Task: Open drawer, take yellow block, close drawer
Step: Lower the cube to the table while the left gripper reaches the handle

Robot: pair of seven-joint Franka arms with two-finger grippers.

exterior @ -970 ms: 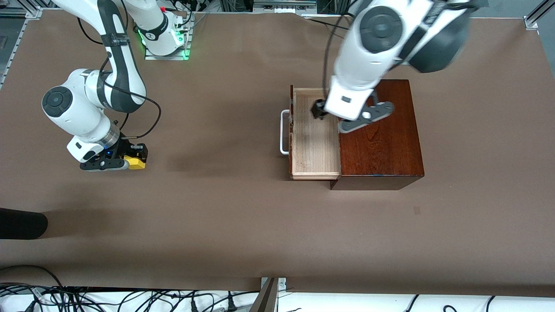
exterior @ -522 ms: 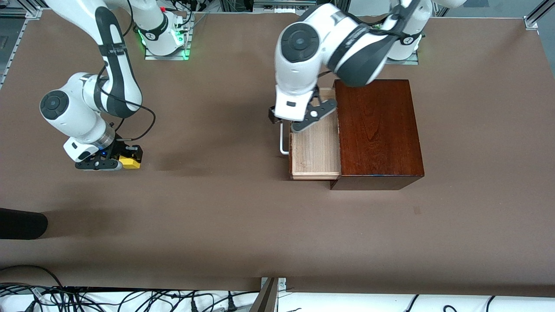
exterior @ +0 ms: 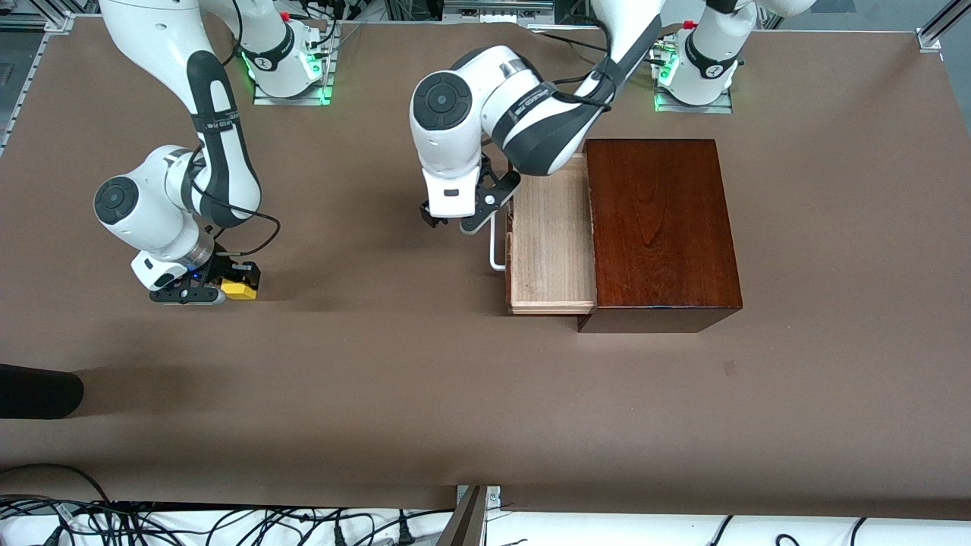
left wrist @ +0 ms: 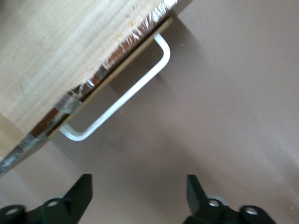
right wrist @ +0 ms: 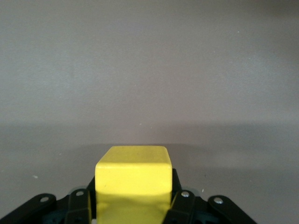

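The drawer (exterior: 552, 243) stands pulled out of the dark mahogany box (exterior: 660, 227), and its pale tray shows nothing inside. Its white handle (exterior: 494, 254) faces the right arm's end of the table. My left gripper (exterior: 447, 223) is open and empty over the bare table just beside the handle. In the left wrist view the handle (left wrist: 122, 100) and the drawer front (left wrist: 70, 100) lie ahead of the open fingers (left wrist: 80, 190). My right gripper (exterior: 220, 291) is shut on the yellow block (exterior: 241, 289), low over the table at the right arm's end. The block (right wrist: 133, 177) is at the bottom centre of the right wrist view.
The brown table cover (exterior: 425, 379) is bare between the two grippers. A dark rounded object (exterior: 38, 390) pokes in at the right arm's end of the table. Cables (exterior: 227, 523) run along the front edge.
My left gripper has moved from over the drawer tray, across the handle, out over the table toward the right arm's end. My right gripper with the yellow block has shifted only slightly.
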